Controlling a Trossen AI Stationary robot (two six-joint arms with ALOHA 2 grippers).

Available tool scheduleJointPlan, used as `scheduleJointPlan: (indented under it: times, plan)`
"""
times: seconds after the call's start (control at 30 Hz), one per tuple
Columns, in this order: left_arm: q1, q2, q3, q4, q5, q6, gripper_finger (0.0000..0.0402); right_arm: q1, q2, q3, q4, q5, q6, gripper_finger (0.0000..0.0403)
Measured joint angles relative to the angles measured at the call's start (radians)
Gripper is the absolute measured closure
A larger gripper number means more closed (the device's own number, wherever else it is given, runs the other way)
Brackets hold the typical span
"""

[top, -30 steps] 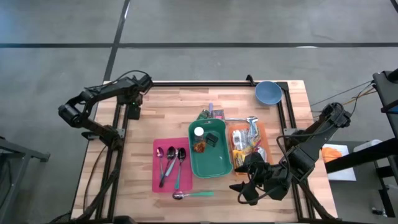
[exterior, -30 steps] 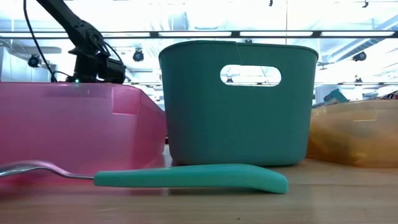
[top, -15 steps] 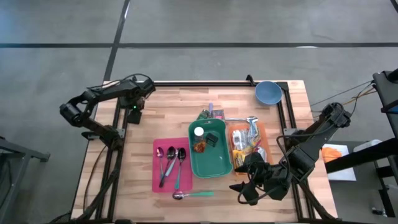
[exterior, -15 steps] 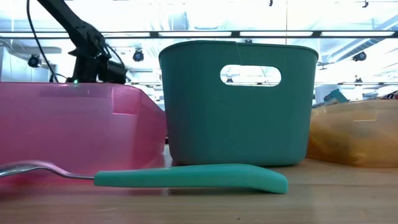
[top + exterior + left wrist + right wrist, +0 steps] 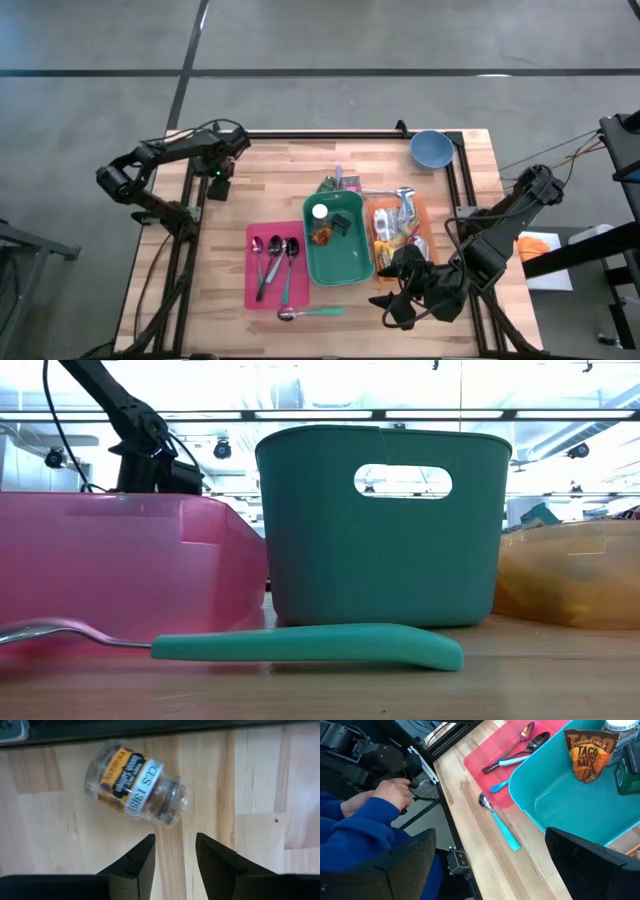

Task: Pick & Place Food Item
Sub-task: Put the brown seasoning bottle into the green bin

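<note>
A glass spice jar with a yellow, white and dark label lies on its side on the wooden table near the far left corner. My left gripper points down over it. The fingers are open with bare wood between them, just short of the jar, touching nothing. In the high view the left gripper covers the jar. My right gripper hangs open above the near right part of the table. The green bin holds a taco mix packet, a white-lidded jar and a dark box.
An orange bin of food packets stands right of the green bin, and a pink tray with three spoons stands left of it. A teal-handled spoon lies by the near edge, a blue bowl at the far right. A person's hand shows beyond the table.
My left gripper has turned a little above the jar and drifted slightly toward the near edge. Its fingers keep the same gap.
</note>
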Motion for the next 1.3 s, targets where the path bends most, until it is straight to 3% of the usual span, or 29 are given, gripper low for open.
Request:
scheduleJointPlan:
  times: [0.23,0.43,0.67,1.3]
  plan:
    - [0.000,-0.001,0.059,-0.079,0.017,-0.008,0.0259,0.000,0.000,0.000,0.000,0.000,0.001,0.0034]
    - [0.000,-0.002,0.099,-0.177,0.152,-0.279,0.0259,0.000,0.000,0.000,0.000,0.000,0.003,0.0034]
    - [0.001,-0.003,0.076,-0.184,0.186,-0.396,0.0259,0.000,0.000,0.000,0.000,0.000,0.007,0.0034]
    - [-0.021,-0.010,0.074,-0.278,0.204,-0.433,0.0259,0.000,0.000,0.000,0.000,0.000,0.008,0.0034]
